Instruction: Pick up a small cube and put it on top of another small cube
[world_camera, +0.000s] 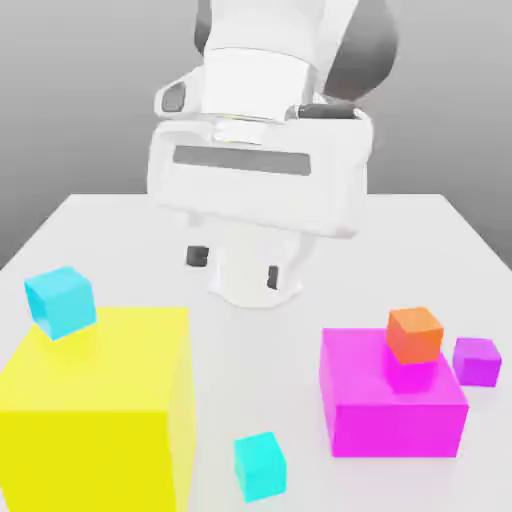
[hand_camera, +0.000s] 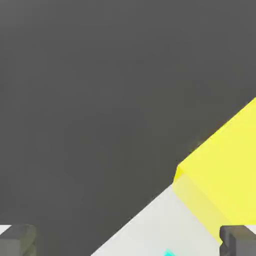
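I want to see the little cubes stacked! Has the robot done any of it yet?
Nothing is stacked yet. The turquoise cube sits alone on the table, near the front. The end effector is open, holding nothing, up behind the big yellow block. The sky-blue cube rests on that block. Grabbing, lifting and stacking are all left.

Smooth, plain toy-like blocks on a pale table

The table (world_camera: 120, 230) looks smooth, white and a little shiny. The big yellow block (world_camera: 100, 410), the big magenta block (world_camera: 390, 405), the small turquoise cube (world_camera: 260, 466), the sky-blue cube (world_camera: 61, 301), the orange cube (world_camera: 415, 334) and the purple cube (world_camera: 477, 361) all look smooth and matt, like plain plastic. The robot arm (world_camera: 260, 185) looks like smooth white plastic with dark grey fingers (hand_camera: 239, 239).
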